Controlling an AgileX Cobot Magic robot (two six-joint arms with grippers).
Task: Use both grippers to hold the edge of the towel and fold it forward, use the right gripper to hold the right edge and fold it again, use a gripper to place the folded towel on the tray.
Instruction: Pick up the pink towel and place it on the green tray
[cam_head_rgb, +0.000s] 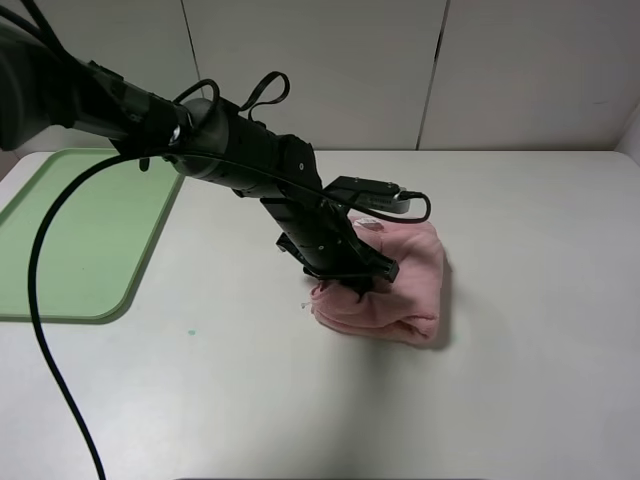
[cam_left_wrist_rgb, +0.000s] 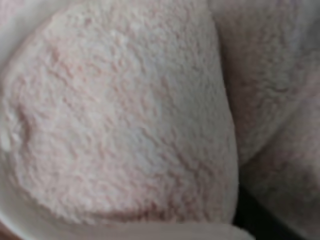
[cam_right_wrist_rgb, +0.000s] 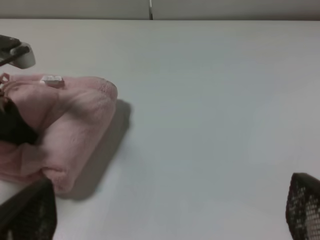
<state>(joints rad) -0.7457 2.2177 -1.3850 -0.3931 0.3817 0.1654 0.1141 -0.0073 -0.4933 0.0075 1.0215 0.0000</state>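
Observation:
The pink towel (cam_head_rgb: 405, 280) lies folded into a thick bundle on the white table, right of the middle. My left gripper (cam_head_rgb: 357, 285) reaches across from the left and is pressed down into the towel's left edge, apparently shut on it. The left wrist view is filled with pink fleece (cam_left_wrist_rgb: 125, 115), and no fingers show there. The green tray (cam_head_rgb: 70, 230) lies at the far left. My right gripper (cam_right_wrist_rgb: 167, 207) is open and empty, off to the right of the towel (cam_right_wrist_rgb: 65, 125), with its fingers (cam_right_wrist_rgb: 35, 212) spread wide. The right arm is out of the exterior view.
The left arm's black cable (cam_head_rgb: 45, 330) hangs in a loop over the table's left front. A white wall (cam_head_rgb: 400, 70) stands behind the table. The left arm's body (cam_head_rgb: 250, 150) spans the space between tray and towel.

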